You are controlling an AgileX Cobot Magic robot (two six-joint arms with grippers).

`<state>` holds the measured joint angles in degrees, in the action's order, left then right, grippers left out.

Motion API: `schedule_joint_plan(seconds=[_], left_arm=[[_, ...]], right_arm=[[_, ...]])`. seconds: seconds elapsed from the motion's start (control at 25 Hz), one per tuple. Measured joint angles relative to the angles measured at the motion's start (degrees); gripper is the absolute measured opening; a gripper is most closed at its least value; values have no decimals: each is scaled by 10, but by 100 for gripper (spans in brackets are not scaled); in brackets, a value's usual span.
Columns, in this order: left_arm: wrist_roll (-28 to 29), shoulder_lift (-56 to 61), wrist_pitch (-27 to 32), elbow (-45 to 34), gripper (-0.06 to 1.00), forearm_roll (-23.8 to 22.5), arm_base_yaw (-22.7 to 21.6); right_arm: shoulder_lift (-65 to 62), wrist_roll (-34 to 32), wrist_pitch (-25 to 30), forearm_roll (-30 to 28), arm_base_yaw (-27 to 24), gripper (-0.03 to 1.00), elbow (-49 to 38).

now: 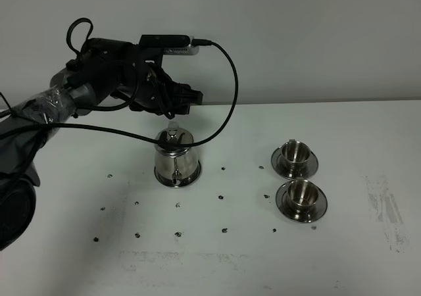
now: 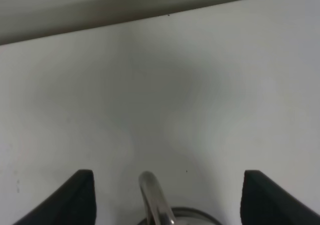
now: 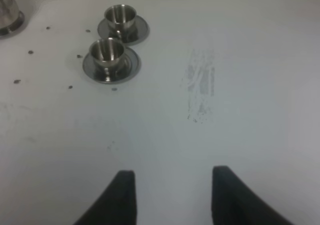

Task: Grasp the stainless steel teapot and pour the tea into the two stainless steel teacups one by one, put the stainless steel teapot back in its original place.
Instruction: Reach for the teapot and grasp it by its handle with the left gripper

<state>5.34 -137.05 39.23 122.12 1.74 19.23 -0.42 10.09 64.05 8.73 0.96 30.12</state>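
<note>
Left gripper [image 1: 172, 120] hung spread wide, empty, just above the stainless steel teapot [image 1: 176, 158], which stood upright on the tabletop [image 1: 217, 263], well apart from two teacups [image 1: 296, 152] [image 1: 302, 192]. Right gripper [image 3: 170, 185] was parted, empty.

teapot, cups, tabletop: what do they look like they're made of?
The teapot looks like polished metal, likely stainless steel, going by the mirror-like reflections on its body. The cups and saucers have the same shiny metal look. The tabletop is matte white and scuffed, perhaps laminate or painted board.
</note>
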Motion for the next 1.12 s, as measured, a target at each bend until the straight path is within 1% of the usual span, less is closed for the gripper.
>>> schedule_joint_plan(seconds=[0.28, 0.6, 0.88, 1.12], left_arm=[[1, -29, -13, 0, 62, 0, 0], [0, -29, -21, 0, 62, -2, -3], [-1, -29, -7, 0, 61, -42, -6], [-3, -29, -5, 0, 62, -64, -8]], right_arm=[[0, 0, 0, 0, 0, 34, 0], [0, 0, 0, 0, 0, 34, 0], [0, -1, 0, 0, 0, 34, 0], [0, -1, 0, 0, 0, 34, 0]])
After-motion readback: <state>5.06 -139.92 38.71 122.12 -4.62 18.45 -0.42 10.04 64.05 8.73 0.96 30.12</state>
